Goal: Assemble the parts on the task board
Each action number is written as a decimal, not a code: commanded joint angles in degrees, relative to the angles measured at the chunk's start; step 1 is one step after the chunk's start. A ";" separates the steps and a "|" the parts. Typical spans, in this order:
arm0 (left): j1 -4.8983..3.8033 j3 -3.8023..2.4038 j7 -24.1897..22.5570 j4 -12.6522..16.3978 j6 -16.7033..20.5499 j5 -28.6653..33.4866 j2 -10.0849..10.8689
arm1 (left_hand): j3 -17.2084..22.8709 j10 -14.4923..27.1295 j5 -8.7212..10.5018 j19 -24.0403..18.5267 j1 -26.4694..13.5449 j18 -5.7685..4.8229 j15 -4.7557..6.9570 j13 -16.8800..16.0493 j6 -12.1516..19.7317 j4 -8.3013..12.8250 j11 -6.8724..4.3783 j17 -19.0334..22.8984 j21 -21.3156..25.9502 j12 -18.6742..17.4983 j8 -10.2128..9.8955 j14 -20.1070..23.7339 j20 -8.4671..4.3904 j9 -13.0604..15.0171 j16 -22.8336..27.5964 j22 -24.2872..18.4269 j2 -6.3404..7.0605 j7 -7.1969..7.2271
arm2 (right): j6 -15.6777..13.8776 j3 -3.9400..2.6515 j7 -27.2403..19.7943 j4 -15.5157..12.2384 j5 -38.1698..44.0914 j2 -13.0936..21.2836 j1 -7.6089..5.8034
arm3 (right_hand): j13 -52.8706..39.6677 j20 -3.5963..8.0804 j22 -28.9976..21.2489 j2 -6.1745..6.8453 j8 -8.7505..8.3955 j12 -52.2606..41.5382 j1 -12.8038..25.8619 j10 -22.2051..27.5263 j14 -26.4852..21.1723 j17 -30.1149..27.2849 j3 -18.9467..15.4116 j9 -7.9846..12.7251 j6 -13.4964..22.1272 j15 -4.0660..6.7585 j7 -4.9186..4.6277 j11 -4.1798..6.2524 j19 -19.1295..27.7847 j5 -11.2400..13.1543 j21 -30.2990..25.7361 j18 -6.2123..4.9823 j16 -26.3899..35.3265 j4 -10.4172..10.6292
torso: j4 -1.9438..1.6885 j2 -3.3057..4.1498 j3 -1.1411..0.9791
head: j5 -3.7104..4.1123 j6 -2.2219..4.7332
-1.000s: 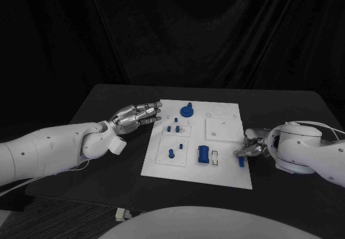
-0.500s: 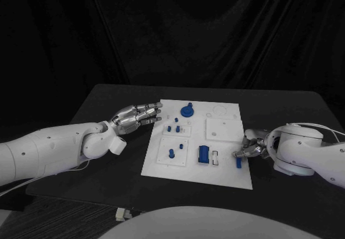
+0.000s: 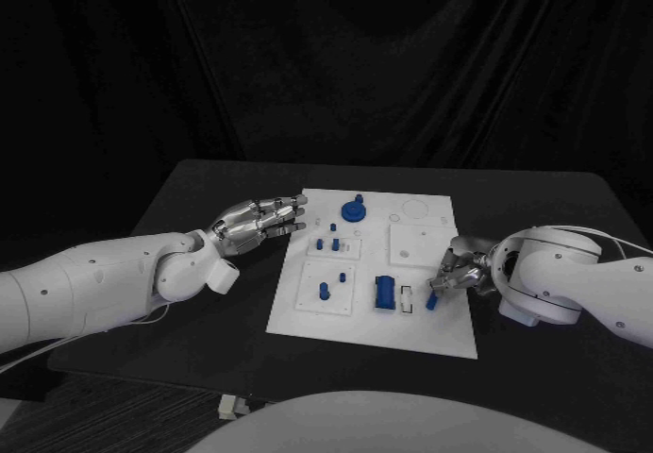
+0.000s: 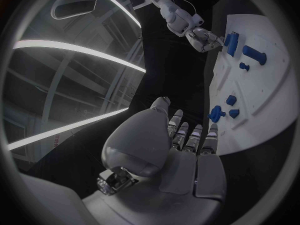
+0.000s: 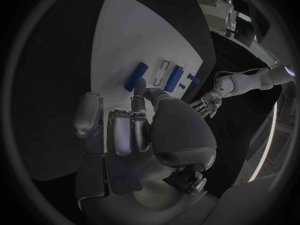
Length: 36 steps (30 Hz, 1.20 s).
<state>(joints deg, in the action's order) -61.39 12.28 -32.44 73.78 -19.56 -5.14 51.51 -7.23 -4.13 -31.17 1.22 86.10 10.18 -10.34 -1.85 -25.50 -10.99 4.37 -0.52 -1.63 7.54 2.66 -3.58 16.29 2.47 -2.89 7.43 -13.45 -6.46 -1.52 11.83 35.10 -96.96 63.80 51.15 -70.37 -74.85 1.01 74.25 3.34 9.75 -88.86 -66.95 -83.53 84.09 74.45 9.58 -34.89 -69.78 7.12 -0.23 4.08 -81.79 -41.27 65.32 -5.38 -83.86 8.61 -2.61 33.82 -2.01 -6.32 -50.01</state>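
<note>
A black table (image 3: 204, 189) holds a white task board (image 3: 422, 212) at its middle. On the left, the robot's left hand (image 3: 255, 223) hovers just beside the board's left edge, fingers apart and lightly curled, holding nothing. On the board, from far to near, a blue round knob (image 3: 354, 209) stands near the far edge, small blue pegs (image 3: 326, 243) stand below it, one blue peg (image 3: 324, 289) stands nearer the robot, and a larger blue block (image 3: 385, 293) sits beside a narrow slot. At the board's right edge, the right hand (image 3: 456, 274) pinches a small blue part (image 3: 431, 301) between its fingertips, held low over the board just right of the block
</note>
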 commanded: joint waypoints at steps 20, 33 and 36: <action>0.11 -0.05 -0.16 -0.08 -1.12 0.08 -0.16 | 1.93 0.19 -0.99 0.78 0.46 -0.24 -0.11 0.19 -0.22 0.15 0.69 -0.64 0.39 0.89 0.02 0.75 0.18 0.24 -1.21 0.25 0.01 -0.21 | 2.30 -0.01 0.79 0.91 -1.93 -1.03 -0.78 | -15.15 -0.36 9.21 0.22 -0.07 -1.14 10.51 -6.47 3.93 4.07 -3.16 -1.30 0.08 0.09 0.02 0.06 -0.94 25.51 -0.29 0.51 -0.71 7.36 | -0.06 0.04 0.01 | 0.09 0.01; 0.12 -0.05 0.06 -0.08 -1.39 0.08 -0.19 | 2.14 0.18 -0.99 0.77 0.45 -0.24 -0.12 0.19 -0.17 0.27 0.72 -0.64 0.40 0.93 0.01 0.77 0.18 0.23 -1.23 0.20 0.03 -0.23 | 6.06 0.00 1.49 4.70 -0.81 -4.03 -0.75 | -15.15 -0.47 9.14 -3.35 -2.00 -1.14 17.56 -6.47 3.80 3.62 -7.48 0.45 0.88 -0.15 -0.48 -0.29 -0.95 33.33 -0.97 0.46 -0.57 7.82 | 0.00 -0.08 0.01 | -0.08 0.01; 0.13 -0.05 0.12 -0.05 -1.46 0.08 -0.18 | 2.19 0.17 -1.00 0.78 0.46 -0.24 -0.12 0.18 -0.21 0.31 0.75 -0.64 0.40 0.97 0.02 0.76 0.18 0.24 -1.25 0.22 0.02 -0.25 | 6.07 0.00 1.53 5.39 -0.77 -4.68 -0.68 | -15.15 -0.70 9.07 -4.16 -2.81 -1.14 15.84 -6.47 3.73 3.27 -7.12 1.92 0.62 -0.33 -0.68 -0.45 -0.89 25.97 -1.39 0.40 -0.41 7.54 | -0.04 -0.04 0.01 | -0.01 0.01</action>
<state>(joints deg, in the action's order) -61.34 12.28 -31.85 73.64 -20.01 -5.14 51.40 -7.23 -4.22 -31.17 1.22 86.10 10.18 -10.34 -1.85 -25.50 -10.98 4.45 -0.52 -1.63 7.54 2.66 -3.58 16.29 2.47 -2.89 7.42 -13.45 -6.46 3.17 11.85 35.45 -91.86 62.28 46.63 -71.08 -74.85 0.47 74.24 -0.23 7.63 -88.86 -50.59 -83.83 84.08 74.45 4.18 -33.42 -69.09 7.10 -0.94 3.77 -82.35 -14.57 65.32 -5.38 -83.91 16.19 -2.59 33.76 -2.01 -6.38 -50.01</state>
